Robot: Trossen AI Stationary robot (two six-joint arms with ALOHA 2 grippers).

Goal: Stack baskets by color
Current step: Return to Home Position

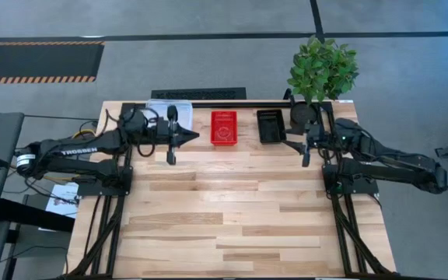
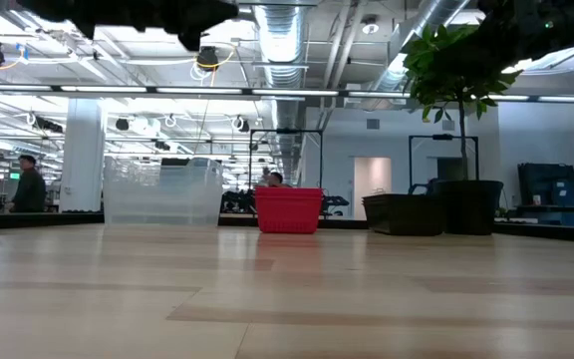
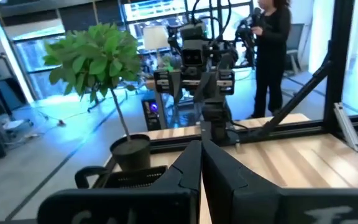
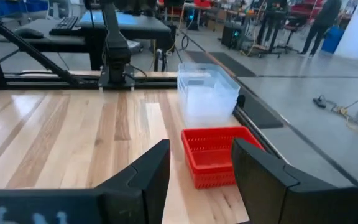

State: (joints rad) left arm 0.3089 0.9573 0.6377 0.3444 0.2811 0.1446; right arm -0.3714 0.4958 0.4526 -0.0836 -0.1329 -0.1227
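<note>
A red mesh basket (image 1: 224, 127) stands on the table's far middle, also seen in the right wrist view (image 4: 216, 155). To its right is a black basket (image 1: 271, 124). To its left a clear basket (image 4: 207, 93) stands on the wood, partly under my left arm in the high view (image 1: 162, 110). My left gripper (image 1: 195, 137) is raised left of the red basket, pointing level toward the table's right, shut with nothing between its fingers (image 3: 201, 152). My right gripper (image 1: 288, 145) is raised near the black basket, pointing left, open (image 4: 197, 168) and empty.
A potted green plant (image 1: 321, 70) stands at the far right corner, its pot (image 2: 469, 204) just right of the black basket (image 2: 404, 212). A black rail (image 1: 232, 103) runs along the far edge. Bare wood (image 1: 232, 210) fills the near half. A person (image 3: 272, 50) stands beyond the table.
</note>
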